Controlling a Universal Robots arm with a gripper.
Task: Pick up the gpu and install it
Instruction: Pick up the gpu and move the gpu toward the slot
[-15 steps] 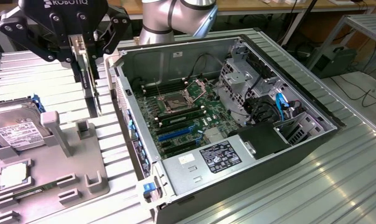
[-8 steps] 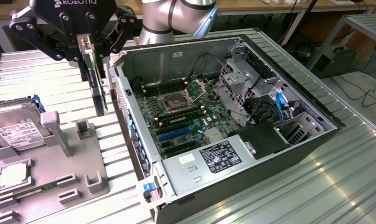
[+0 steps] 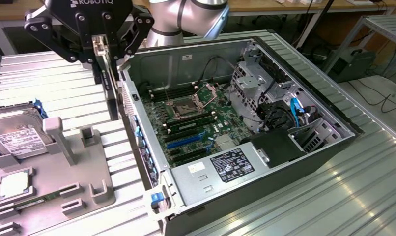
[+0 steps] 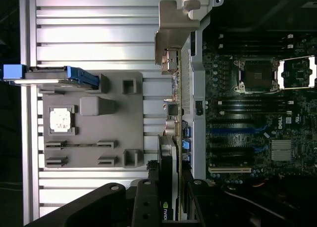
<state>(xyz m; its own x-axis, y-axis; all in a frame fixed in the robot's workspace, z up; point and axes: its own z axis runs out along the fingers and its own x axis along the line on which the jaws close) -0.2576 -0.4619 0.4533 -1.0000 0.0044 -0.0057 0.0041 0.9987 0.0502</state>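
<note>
The gpu (image 3: 109,86) hangs upright as a thin dark card, with my gripper (image 3: 107,53) shut on its upper edge. It is in the air over the slatted table, between the grey fixture (image 3: 86,182) and the open computer case (image 3: 329,142), close to the case's near wall. In the wrist view the gpu (image 4: 171,160) is edge-on between the fingers (image 4: 147,202), and its silver bracket (image 4: 174,36) is at the top of the picture. The motherboard (image 3: 191,123) lies bare inside the case, with blue expansion slots (image 3: 184,141) on it.
The fixture holds a silver hard drive (image 3: 14,135), a processor chip (image 3: 14,184) and a green memory stick (image 3: 29,200). Two grey posts (image 3: 57,137) rise from it near the card. Inside the case are a drive cage (image 3: 250,93), cables (image 3: 296,110) and a power supply (image 3: 234,164).
</note>
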